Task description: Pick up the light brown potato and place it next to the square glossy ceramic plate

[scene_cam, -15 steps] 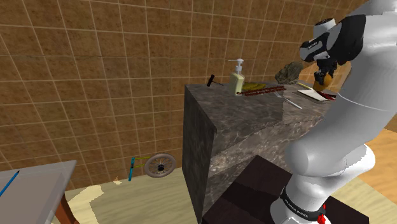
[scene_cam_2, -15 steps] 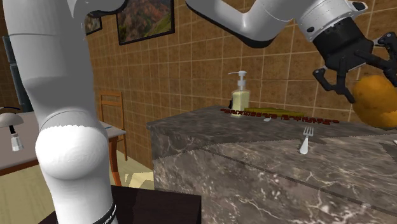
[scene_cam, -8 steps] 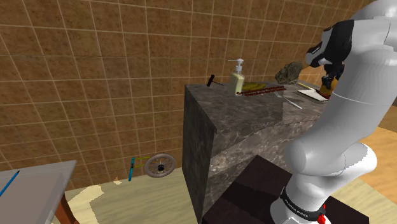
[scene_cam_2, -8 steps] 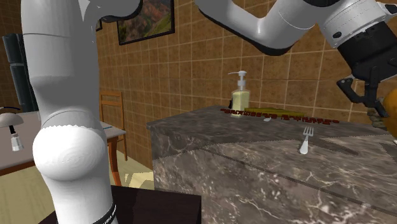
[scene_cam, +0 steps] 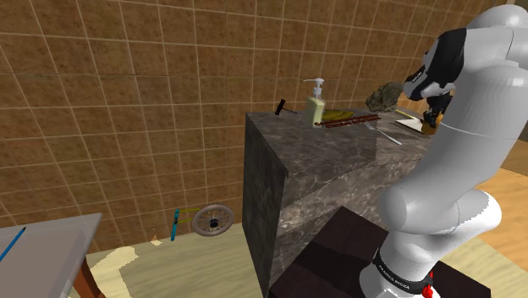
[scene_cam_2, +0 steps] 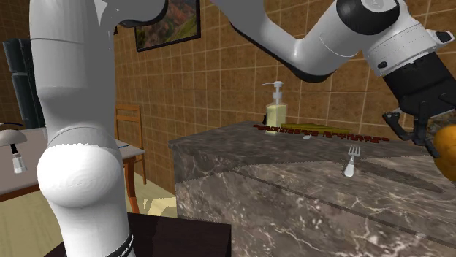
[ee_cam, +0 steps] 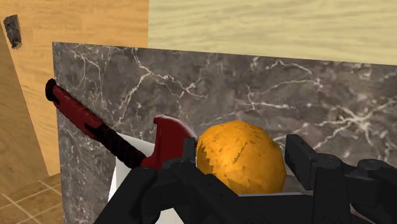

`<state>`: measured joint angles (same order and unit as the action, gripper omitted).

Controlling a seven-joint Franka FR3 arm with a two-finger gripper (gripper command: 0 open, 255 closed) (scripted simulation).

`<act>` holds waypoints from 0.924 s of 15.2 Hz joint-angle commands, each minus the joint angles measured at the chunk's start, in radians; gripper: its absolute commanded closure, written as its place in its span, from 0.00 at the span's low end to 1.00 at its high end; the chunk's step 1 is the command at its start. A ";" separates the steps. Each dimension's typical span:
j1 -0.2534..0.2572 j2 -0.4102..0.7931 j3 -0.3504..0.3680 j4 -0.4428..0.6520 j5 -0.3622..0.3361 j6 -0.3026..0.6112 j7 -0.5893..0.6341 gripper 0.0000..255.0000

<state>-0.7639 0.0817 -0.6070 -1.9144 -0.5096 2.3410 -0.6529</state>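
At the second exterior view's right edge, just above the marble table point(scene_cam_2: 307, 182), the hand point(scene_cam_2: 427, 133) clasps the orange-brown potato point(scene_cam_2: 447, 153) across its round middle, a firm, probably light, rough-skinned lump that should bear a solid squeeze without slipping.

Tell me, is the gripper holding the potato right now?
Yes, in the wrist view the orange-brown potato sits clasped between the two black fingers of the gripper.

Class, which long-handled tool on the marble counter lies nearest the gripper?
The red-and-black tool by the white plate, right beside the gripper; fork and hammer lie farther off.
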 commanded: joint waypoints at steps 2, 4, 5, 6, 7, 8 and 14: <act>-0.004 0.017 -0.003 -0.024 -0.004 0.038 0.014 1.00; -0.006 0.027 -0.004 -0.039 -0.008 0.062 0.025 1.00; -0.007 0.032 -0.005 -0.047 -0.009 0.074 0.030 1.00; -0.008 0.038 -0.006 -0.055 -0.011 0.086 0.036 1.00; -0.009 0.043 -0.007 -0.062 -0.013 0.097 0.041 1.00; -0.010 0.049 -0.007 -0.069 -0.015 0.109 0.046 1.00; -0.013 0.070 -0.010 -0.090 -0.020 0.147 0.063 1.00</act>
<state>-0.7786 0.1426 -0.6212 -1.9977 -0.5322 2.4846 -0.5895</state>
